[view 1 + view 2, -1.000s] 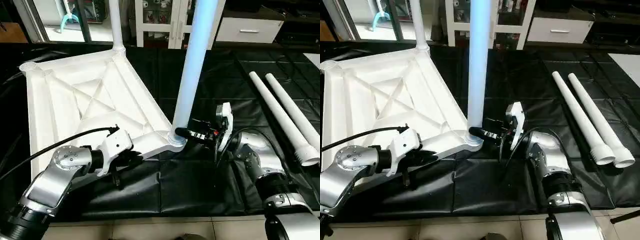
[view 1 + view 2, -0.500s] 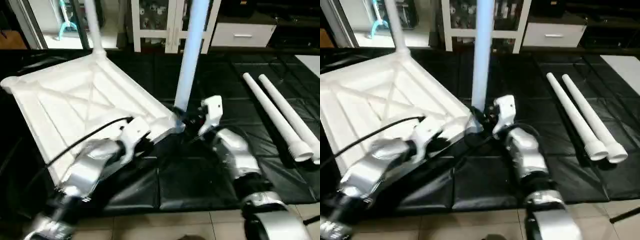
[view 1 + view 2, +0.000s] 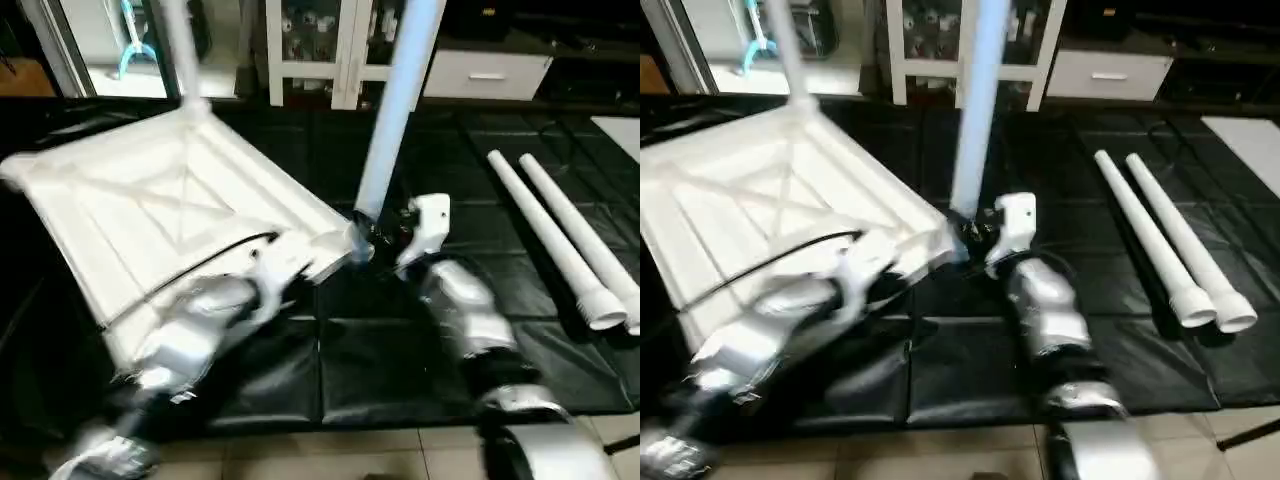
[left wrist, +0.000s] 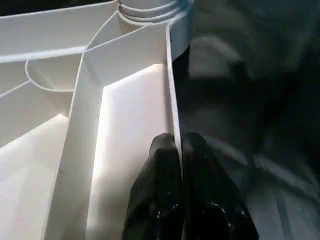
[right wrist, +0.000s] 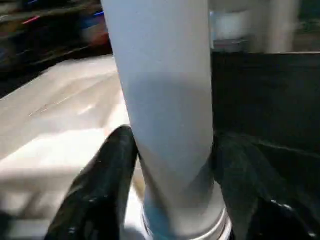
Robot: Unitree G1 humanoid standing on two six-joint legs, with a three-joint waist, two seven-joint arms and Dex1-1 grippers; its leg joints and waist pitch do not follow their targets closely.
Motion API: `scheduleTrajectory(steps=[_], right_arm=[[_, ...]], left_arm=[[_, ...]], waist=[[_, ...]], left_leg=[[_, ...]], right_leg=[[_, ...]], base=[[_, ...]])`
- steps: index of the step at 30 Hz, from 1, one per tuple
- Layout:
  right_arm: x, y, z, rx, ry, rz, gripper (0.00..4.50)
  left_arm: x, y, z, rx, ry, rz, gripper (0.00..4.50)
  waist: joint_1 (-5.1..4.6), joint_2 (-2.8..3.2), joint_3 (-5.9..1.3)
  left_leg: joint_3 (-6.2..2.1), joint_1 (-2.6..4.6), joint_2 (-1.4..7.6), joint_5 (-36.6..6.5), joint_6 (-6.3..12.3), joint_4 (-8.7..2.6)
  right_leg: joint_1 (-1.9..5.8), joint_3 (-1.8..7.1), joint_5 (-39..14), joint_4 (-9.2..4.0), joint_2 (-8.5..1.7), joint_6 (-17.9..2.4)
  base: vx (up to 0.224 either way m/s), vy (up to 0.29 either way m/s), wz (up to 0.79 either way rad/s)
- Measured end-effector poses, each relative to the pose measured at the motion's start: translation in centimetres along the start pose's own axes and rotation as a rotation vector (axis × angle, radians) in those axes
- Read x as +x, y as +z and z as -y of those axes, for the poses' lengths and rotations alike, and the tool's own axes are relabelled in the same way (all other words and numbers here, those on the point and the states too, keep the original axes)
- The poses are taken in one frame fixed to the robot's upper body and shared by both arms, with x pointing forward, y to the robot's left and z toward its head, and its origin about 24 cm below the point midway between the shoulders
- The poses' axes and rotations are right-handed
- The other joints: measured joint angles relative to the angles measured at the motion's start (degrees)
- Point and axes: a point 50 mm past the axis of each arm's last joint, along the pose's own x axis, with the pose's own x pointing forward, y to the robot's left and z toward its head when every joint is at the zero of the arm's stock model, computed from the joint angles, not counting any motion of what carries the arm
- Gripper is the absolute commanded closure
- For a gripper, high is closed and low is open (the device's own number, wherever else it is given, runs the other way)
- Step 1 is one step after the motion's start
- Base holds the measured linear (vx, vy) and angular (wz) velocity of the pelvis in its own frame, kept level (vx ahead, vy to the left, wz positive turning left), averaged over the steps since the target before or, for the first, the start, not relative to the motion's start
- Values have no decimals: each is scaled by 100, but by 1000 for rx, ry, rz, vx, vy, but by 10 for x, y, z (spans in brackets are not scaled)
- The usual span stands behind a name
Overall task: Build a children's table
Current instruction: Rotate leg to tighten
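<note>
Both arms on the upturned table top

Now the table top (image 3: 170, 215) lies underside up on the black floor mat (image 3: 400, 370), diagonal ribs facing up, one corner toward the robot. Left arm reaches in low from the left, forearm slanting up to the near edge. Left gripper (image 4: 176, 145) has its fingers (image 4: 160, 170) clenched together on the thin rim wall of the top, one finger inside the rim, the other outside over the mat. Right arm comes in from the lower right, wrist bent inward toward the near corner socket (image 3: 345, 245). Right gripper (image 5: 172, 150) has its fingers (image 5: 107, 165) either side of the upright leg (image 3: 395, 110) just above the socket; both fingers sit against the tube, grasping it.

Eye views give the whole layout: a second standing leg (image 3: 180, 50) at the far corner of the top, and two loose legs (image 3: 555, 235) lying side by side on the mat to the right, well apart from the top, long axes running away from the robot, flared ends nearest. Left wrist view adds the rim pinch and a round socket close up. Right wrist view adds the finger contact on the tube.

Gripped leg's long axis is near vertical, leaning slightly to the right at its top.
</note>
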Motion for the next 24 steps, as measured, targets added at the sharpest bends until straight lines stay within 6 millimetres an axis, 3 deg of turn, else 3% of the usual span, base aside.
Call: scheduleTrajectory(steps=[1, 4, 13, 24], right_arm=[[-6, -1, 1, -3, 45, -14, 156], [-14, 1, 4, -31, 134, -39, 136], [-27, 6, 6, -47, 323, -86, 136], [-27, 5, 4, -23, 345, -79, 246]], left_arm=[[-5, -2, 1, 11, -28, 8, 450], [-15, -7, 3, 38, -69, 18, 450], [-28, -12, 5, 57, -135, 19, 450], [-29, -14, 4, 43, -137, 22, 450]], waist=[[19, 11, 9], [30, 28, 23], [32, 6, 37], [20, 4, 39]], left_leg=[[3, -9, 0, 12, 31, 1], [17, -9, -1, 2, 51, 13], [68, -4, -1, -10, 72, 22], [78, 4, 3, -9, 71, 32]], right_leg=[[-8, -4, -1, -6, 0, -1], [-19, -2, -1, -15, -4, -1], [-18, 11, -1, -23, -15, -2], [-18, 17, -1, -6, -15, -3]], base=[[0, 0, 0], [0, 0, 0], [0, 0, 0], [0, 0, 0]])
